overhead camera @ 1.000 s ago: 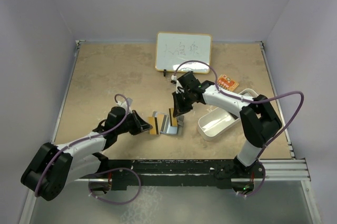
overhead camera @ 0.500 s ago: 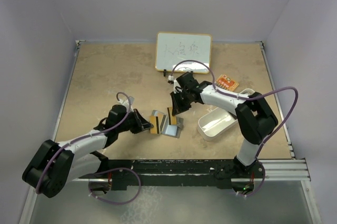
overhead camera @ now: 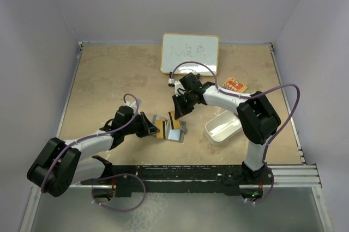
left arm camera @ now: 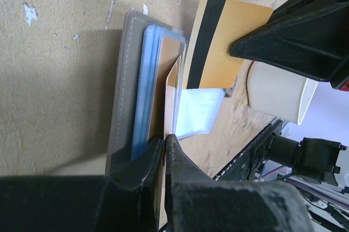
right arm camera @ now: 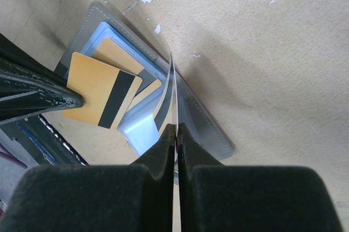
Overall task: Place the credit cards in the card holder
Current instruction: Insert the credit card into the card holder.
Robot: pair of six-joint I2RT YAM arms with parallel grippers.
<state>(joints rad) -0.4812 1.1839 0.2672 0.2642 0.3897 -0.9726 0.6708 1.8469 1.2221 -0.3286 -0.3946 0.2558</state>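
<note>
1. The left end effector (left arm camera: 164,142) is clenched on a gold card (right arm camera: 99,93) with a dark stripe, gripping it at the edge away from the stripe.
2. The right end effector (right arm camera: 175,129) is clenched on a second card (left arm camera: 223,41), also gold with a dark stripe. In the right wrist view we see this card almost edge-on between the closed fingers.
3. The wallet (left arm camera: 121,79) lies open and flat on the tabletop (overhead camera: 109,79), inner face up, between the two end effectors. Blue-tinted sleeves (left arm camera: 143,96) are stacked on one half.
4. Both cards are held tilted over the open wallet. We cannot tell whether either card touches it.
5. A white tray (overhead camera: 208,132) sits to the right of the wallet, apart from it.
6. A whiteboard (overhead camera: 190,53) lies at the far edge of the tabletop, well apart from the wallet.
</note>
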